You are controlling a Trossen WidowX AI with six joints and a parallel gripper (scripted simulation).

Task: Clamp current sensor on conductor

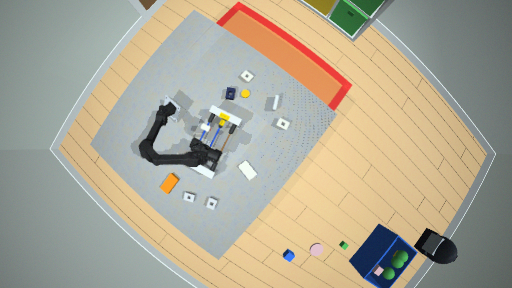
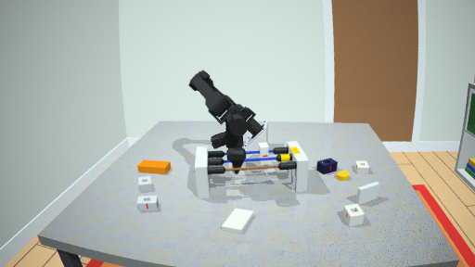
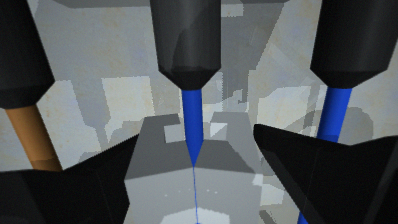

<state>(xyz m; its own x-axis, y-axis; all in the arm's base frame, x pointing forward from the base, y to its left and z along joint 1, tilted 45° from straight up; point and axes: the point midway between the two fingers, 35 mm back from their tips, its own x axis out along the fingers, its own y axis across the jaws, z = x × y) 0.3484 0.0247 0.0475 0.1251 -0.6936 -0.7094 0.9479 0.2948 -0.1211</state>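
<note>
The grey sensor (image 3: 150,167) sits round the middle blue conductor (image 3: 193,112) (image 2: 260,160) (image 1: 215,136). Its two halves stand close, with a thin blue line showing along the seam and a wider notch at the far end. Its arrow is not visible, and the gripper hides it in the top and exterior views. My gripper (image 3: 201,134) (image 2: 237,168) is open, one finger each side of the sensor. A gap shows beside the right fingertip; contact on the left is unclear. A yellow sleeve (image 2: 285,158) (image 1: 222,123) marks the middle conductor's far end; LOAD lettering is unreadable.
White end posts (image 2: 201,173) (image 2: 301,173) hold the conductors. A copper conductor (image 3: 32,135) (image 2: 252,168) and another blue one (image 3: 336,112) flank the middle one. A small white block (image 2: 263,148) (image 1: 205,127) sits at the rear conductor. An orange block (image 2: 154,167) and several small blocks stand around.
</note>
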